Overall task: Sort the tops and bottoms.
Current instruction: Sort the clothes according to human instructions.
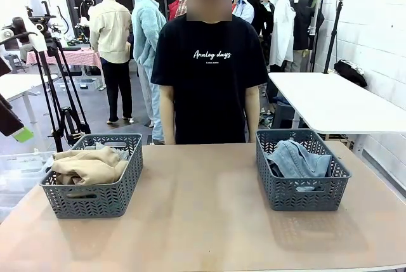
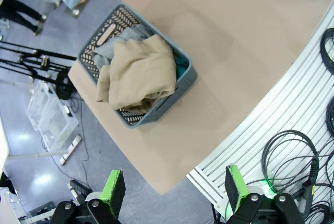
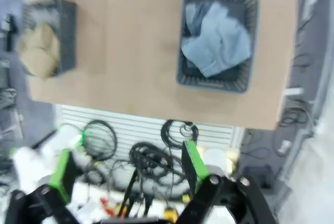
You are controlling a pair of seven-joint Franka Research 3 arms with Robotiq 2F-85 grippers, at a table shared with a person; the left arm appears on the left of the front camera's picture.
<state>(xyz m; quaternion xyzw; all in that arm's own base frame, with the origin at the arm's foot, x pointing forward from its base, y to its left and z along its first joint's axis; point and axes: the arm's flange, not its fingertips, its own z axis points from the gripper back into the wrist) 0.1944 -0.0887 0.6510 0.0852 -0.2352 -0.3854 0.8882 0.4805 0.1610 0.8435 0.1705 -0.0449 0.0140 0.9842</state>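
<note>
On the table's left, a grey basket [image 1: 95,199] holds the tops: a tan-beige one [image 1: 89,165] lies uppermost, a heather grey one [image 2: 110,51] is under it, and a teal-green one [image 2: 180,68] peeks out at one side. The right basket [image 1: 303,193] holds the bottoms [image 1: 297,160], crumpled light blue denim, which also appear from above [image 3: 219,41]. My left gripper [image 2: 175,190] hangs open high above the table's near left corner. My right gripper [image 3: 127,169] is open too, high over the near edge. Both are empty and far from the baskets.
A person in a black printed T-shirt [image 1: 211,75] stands at the far edge, arms down. Bare tabletop [image 1: 200,208] lies between the baskets. A tripod [image 1: 60,94] stands off the left side and a white table [image 1: 336,101] at back right. Cables [image 2: 292,156] run along the robot's side.
</note>
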